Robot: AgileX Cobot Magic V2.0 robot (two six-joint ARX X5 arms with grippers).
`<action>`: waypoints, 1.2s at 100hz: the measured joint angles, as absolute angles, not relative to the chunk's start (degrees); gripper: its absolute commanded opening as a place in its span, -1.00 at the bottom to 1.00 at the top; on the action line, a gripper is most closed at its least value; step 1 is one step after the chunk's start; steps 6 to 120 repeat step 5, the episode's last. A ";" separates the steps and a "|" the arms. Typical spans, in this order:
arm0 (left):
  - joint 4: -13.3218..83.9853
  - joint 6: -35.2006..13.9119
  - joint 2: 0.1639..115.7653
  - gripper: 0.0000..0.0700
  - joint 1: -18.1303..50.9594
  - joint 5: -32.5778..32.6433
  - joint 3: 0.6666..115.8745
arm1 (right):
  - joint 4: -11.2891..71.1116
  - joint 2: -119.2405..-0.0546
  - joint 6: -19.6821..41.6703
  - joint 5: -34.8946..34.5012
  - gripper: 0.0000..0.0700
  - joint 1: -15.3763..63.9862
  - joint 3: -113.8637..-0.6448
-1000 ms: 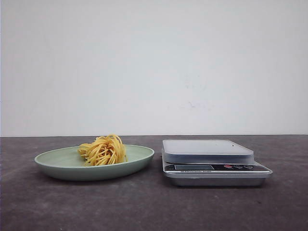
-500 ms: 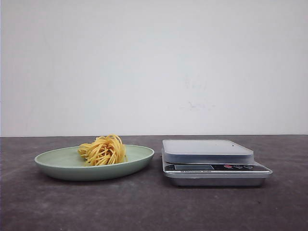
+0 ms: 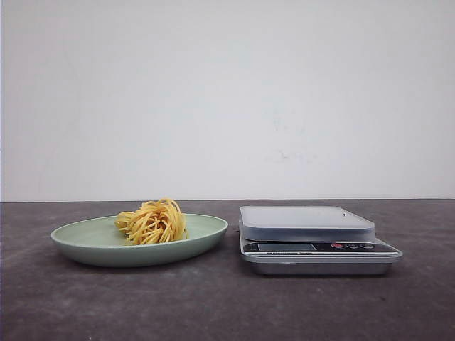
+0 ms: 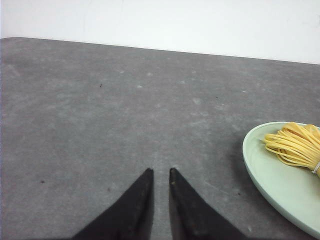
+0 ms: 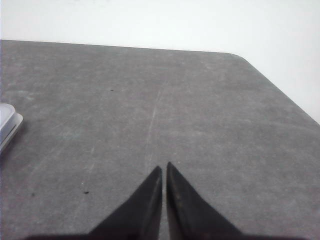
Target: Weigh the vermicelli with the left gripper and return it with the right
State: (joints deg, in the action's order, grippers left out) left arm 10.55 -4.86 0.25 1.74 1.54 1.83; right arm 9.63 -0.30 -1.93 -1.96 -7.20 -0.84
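A tangled nest of yellow vermicelli sits on a shallow pale green round plate, a little right of the plate's middle in the front view. The plate rests on the dark grey speckled tabletop. Just beside it, to the right and not touching, stands a silver digital kitchen scale with a flat pale platform, nothing on it, and a dark display strip with small red buttons along its front.

The black angular left gripper hangs low over bare table, its two pointed fingers nearly together with only a narrow slit between the tips, gripping nothing. The plate's rim and part of the vermicelli lie off to one side of it, well apart from the fingertips.

The black right gripper is likewise clenched on nothing, its tips almost touching above empty table, with a corner of the scale at the edge of its view
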 measured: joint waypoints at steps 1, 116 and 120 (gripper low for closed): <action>10.55 -4.89 0.25 -0.97 1.74 1.54 1.83 | 9.63 -0.30 -1.93 -1.93 -0.98 -7.20 -0.84; 10.52 -4.86 0.25 -0.97 1.74 1.54 1.83 | 9.63 -0.30 -1.91 -1.93 -0.98 -7.20 -0.86; 10.52 -4.86 0.25 -0.97 1.74 1.54 1.83 | 9.63 -0.30 -1.91 -1.93 -0.98 -7.20 -0.86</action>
